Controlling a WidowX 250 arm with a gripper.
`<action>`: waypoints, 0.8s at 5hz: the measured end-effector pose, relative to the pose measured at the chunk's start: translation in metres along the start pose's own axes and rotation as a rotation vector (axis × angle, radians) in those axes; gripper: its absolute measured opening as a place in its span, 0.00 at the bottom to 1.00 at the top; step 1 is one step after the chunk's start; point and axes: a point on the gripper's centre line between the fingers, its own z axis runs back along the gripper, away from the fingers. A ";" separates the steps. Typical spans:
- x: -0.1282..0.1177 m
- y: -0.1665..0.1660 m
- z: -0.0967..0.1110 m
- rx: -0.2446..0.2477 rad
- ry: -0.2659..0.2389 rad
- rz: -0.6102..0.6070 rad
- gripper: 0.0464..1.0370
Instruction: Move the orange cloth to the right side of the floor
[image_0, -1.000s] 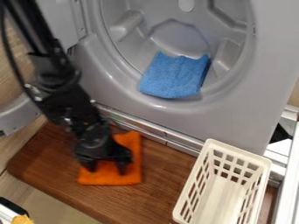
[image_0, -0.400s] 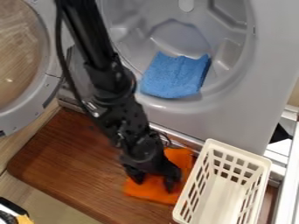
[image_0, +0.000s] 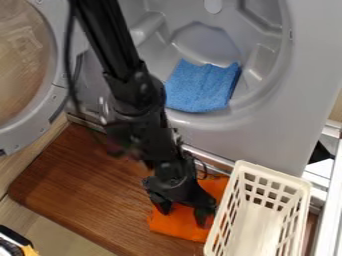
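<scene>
The black gripper hangs low over the wooden floor board, right of its middle, its two fingers spread apart on top of the orange cloth. The cloth lies flat on the board, its right edge up against the left side of the white basket. Part of the cloth's surface is hidden under the gripper.
The white slotted basket stands at the lower right. Behind the board is a grey machine with a blue cloth in its round opening. Its round door hangs open at the left.
The gripper and the orange cloth have moved right across the board together, from left of its middle to the basket. The basket has shifted slightly right, and more of the machine's door shows.
</scene>
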 end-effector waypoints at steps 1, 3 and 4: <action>0.006 0.009 0.030 0.042 -0.070 0.049 0.96; 0.024 0.020 0.089 0.052 -0.192 0.058 0.96; 0.027 0.023 0.109 -0.056 -0.227 0.043 0.96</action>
